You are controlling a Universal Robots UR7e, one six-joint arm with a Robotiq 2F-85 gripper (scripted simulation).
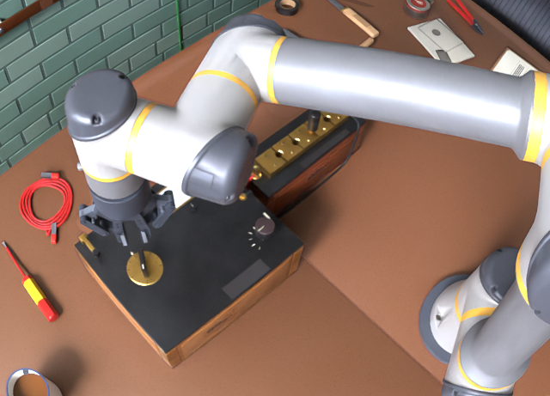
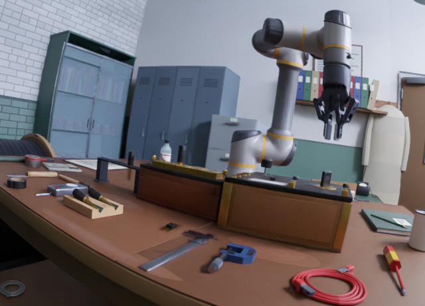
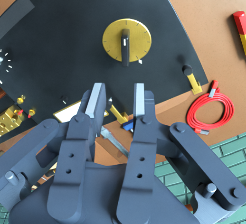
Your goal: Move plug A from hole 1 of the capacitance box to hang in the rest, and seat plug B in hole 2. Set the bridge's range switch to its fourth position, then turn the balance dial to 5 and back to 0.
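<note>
The brass balance dial [image 1: 144,268] [image 3: 126,40] with its black bar knob [image 2: 325,178] sits on the bridge's black top, directly below my gripper [image 1: 132,237] [image 2: 333,133] [image 3: 118,92]. The gripper hangs well above the knob, partly open, and holds nothing. The range switch [image 1: 265,226] [image 2: 266,164] stands at the bridge's far side. Behind it the capacitance box carries a brass bar [image 1: 297,141] with one dark plug [image 1: 313,119] [image 2: 181,154] seated. A second plug [image 2: 130,159] hangs at the black rest [image 2: 103,170].
Behind the bridge stand lockers, a cabinet and a green brick wall. A red cable coil [image 1: 45,202] [image 3: 210,110] and a red-yellow screwdriver [image 1: 31,285] lie beside the bridge. A caliper [image 2: 178,249], a micrometer [image 2: 233,256] and a chisel block [image 2: 92,203] lie in front.
</note>
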